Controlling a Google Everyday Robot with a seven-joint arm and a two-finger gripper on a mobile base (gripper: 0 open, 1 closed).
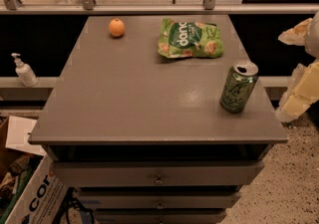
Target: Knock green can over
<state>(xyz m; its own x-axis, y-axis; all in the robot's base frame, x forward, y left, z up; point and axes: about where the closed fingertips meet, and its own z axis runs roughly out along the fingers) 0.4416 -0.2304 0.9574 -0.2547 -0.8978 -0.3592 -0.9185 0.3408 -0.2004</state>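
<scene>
The green can (239,87) stands upright near the right edge of the grey table (139,103). It is slim, with a pale green patterned wrap and a silver top with a pull-tab. My gripper (300,91) shows as pale cream parts at the frame's right edge. It is beyond the table's right side, to the right of the can and apart from it. Part of it is cut off by the frame edge.
A flat green snack bag (189,39) lies at the back of the table and an orange (116,27) at the back left. A pump bottle (23,70) stands on a ledge to the left. A cardboard box (30,193) sits on the floor at lower left. Drawers (158,173) are below the tabletop.
</scene>
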